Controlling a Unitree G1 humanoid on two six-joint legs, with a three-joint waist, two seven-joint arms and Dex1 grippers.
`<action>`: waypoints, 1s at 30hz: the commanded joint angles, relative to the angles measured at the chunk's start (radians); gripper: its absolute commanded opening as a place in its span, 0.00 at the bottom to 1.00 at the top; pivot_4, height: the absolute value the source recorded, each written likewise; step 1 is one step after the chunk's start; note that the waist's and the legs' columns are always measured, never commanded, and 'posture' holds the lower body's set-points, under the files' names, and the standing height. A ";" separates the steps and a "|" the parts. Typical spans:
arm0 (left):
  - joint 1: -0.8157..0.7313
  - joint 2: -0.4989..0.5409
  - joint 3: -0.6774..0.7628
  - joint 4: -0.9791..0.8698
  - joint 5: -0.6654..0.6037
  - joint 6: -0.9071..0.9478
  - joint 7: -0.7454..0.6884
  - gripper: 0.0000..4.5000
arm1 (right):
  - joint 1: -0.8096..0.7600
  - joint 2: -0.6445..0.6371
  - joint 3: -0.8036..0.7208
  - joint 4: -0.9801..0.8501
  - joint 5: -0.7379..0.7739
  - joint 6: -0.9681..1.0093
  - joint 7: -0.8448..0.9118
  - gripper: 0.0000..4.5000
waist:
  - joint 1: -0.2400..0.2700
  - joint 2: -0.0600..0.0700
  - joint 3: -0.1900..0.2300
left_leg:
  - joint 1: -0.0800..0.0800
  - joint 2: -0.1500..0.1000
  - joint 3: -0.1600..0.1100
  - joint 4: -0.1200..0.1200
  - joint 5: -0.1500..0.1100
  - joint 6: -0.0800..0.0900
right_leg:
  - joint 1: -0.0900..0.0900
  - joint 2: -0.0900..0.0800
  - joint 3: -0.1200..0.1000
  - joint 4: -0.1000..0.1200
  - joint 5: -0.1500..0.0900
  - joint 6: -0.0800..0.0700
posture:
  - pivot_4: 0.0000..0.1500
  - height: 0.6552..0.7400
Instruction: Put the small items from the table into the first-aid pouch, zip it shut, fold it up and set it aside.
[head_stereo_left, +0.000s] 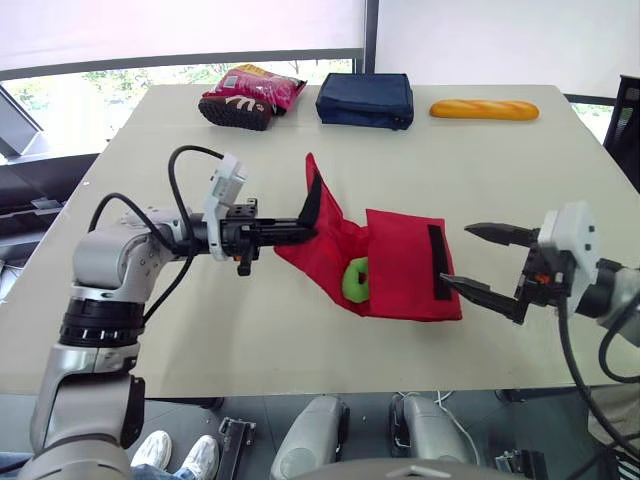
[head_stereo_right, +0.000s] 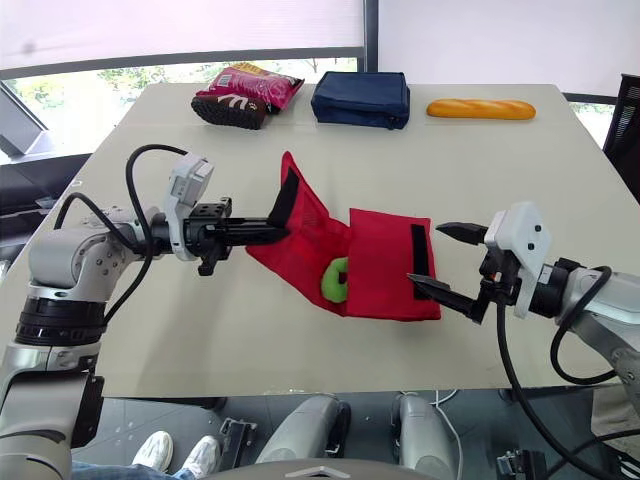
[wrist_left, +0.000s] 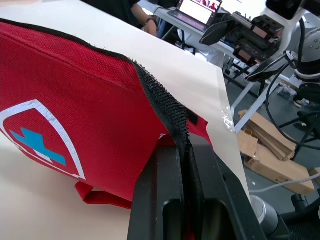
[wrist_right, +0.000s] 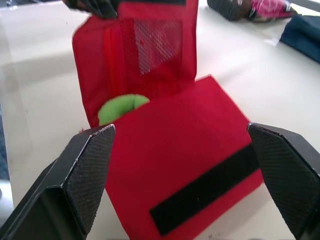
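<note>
The left gripper is clamped on the fastener edge of the flap, holding it raised off the table. The flap belongs to the first-aid pouch, which lies near the table's middle, somewhat closer to the near edge. A green item protrudes at the crease. Before folding, it probably needs seating fully inside. Then swing the flap in an arc toward the table's right edge and land its fastener squarely on the black strip. The right gripper hovers with its jaws spread wide just beside that strip and can pin the flat panel against sliding. The pouch's long axis runs parallel to the near edge. The flap end points up and toward the left edge.
</note>
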 joint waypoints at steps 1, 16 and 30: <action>-0.032 -0.009 -0.013 -0.008 -0.001 -0.034 -0.050 0.00 | -0.032 0.022 0.100 0.071 -0.139 -0.109 0.032 0.77 | -0.001 0.000 0.000 | 0.000 0.000 0.000 0.000 0.000 0.000 | 0.000 0.000 0.000 0.000 0.000 0.000 | 1.00 0.99; -0.134 -0.178 -0.091 0.011 0.015 -0.073 -0.063 0.00 | -0.226 0.238 0.584 0.425 -0.608 -0.181 0.018 0.02 | -0.025 -0.002 -0.001 | 0.001 -0.001 0.000 0.001 0.001 -0.001 | 0.000 0.001 0.001 0.002 0.000 0.000 | 1.00 0.99; -0.158 -0.384 -0.228 0.185 0.191 -0.162 0.029 0.00 | -0.213 0.292 0.545 0.366 -0.644 -0.144 -0.002 0.02 | -0.027 -0.003 -0.003 | 0.005 -0.001 0.000 0.001 0.001 -0.002 | 0.001 0.002 0.003 0.004 0.000 0.000 | 1.00 0.99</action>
